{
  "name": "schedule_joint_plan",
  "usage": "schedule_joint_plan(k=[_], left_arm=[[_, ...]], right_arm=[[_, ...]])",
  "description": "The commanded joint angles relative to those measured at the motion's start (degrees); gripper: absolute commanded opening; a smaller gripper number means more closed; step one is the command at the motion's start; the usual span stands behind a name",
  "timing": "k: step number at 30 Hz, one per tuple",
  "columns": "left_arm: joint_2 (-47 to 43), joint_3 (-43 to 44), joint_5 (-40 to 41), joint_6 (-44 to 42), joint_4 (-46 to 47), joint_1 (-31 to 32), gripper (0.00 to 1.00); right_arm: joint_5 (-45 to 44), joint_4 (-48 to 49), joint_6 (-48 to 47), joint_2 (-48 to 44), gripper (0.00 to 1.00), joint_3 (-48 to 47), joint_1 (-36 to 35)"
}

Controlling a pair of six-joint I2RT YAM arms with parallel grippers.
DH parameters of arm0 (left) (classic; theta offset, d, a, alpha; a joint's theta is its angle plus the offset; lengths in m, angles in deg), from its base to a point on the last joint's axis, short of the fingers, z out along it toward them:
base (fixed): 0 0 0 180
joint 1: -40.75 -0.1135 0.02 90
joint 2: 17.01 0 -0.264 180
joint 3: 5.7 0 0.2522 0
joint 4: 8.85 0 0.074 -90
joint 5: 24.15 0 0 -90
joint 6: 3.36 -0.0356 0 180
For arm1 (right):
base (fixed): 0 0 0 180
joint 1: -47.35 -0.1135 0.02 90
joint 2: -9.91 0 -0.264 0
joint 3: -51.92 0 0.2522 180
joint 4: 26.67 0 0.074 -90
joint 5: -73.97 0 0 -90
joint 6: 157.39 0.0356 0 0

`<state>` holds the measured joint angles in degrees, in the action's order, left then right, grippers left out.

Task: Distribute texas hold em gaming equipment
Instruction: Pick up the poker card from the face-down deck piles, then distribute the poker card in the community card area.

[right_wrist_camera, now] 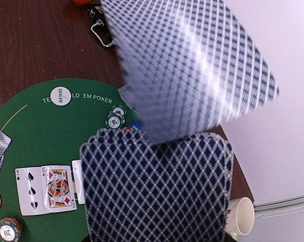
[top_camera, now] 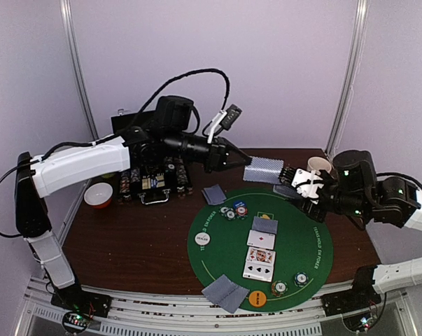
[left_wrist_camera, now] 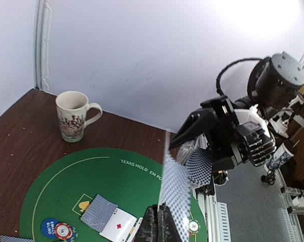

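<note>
My left gripper [top_camera: 236,160] reaches across the back of the table. In the left wrist view it [left_wrist_camera: 158,207] is shut on one grey-blue-backed card [left_wrist_camera: 174,194], held up on edge. My right gripper [top_camera: 299,185] faces it, shut on the deck [top_camera: 286,189]. The deck [right_wrist_camera: 157,191] fills the lower middle of the right wrist view and hides the fingers. The held card [top_camera: 264,170] is right next to the deck. On the green mat [top_camera: 217,262] lie a face-down card [top_camera: 264,225], three face-up cards [top_camera: 259,256], chips [top_camera: 233,210], the white dealer disc [top_camera: 201,238] and the orange disc [top_camera: 257,299].
The black chip case [top_camera: 151,183] and an orange-and-white bowl [top_camera: 99,194] stand at the back left. The cream mug [top_camera: 321,166] stands behind my right gripper. Face-down cards lie off the mat's back edge [top_camera: 214,194] and at its near edge [top_camera: 225,292]. More chips [top_camera: 289,283] sit near the front.
</note>
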<state>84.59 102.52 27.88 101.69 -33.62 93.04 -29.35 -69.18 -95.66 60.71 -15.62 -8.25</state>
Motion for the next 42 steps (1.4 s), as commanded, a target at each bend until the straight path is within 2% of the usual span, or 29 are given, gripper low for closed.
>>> schedule_joint_plan(k=[1,6,9,14,18,21,33,42], left_arm=[[-6.3,-6.3,-4.3,6.7,12.4,-7.0,0.00],[-7.3,-9.4,-2.8,7.3,14.0,-10.9,0.00],[-3.1,-7.9,0.5,6.2,13.2,-11.7,0.00],[11.9,4.7,1.1,1.5,10.1,-10.1,0.00],[30.5,24.4,0.8,-5.3,-3.4,-7.4,0.00],[39.3,33.2,2.1,-6.3,-6.8,-6.1,0.00],[52.6,40.7,8.0,-5.0,-3.3,-3.7,0.00],[54.0,38.4,8.3,-5.5,-2.5,-3.6,0.00]], right_arm=[[-1.1,0.0,-0.1,-0.9,0.44,0.8,-0.2],[-0.9,0.0,-0.4,-0.9,0.44,0.5,-0.2],[-0.8,0.0,-0.5,-0.5,0.44,0.3,-0.2],[0.0,0.0,-0.6,0.0,0.44,-0.5,-0.2],[0.5,-0.2,-0.5,0.2,0.44,-0.5,0.0],[0.7,-0.4,-0.2,0.3,0.44,-0.3,0.0],[1.6,1.1,-0.6,1.8,0.44,0.0,0.1],[1.6,0.5,-0.2,1.6,0.44,-0.3,0.1]])
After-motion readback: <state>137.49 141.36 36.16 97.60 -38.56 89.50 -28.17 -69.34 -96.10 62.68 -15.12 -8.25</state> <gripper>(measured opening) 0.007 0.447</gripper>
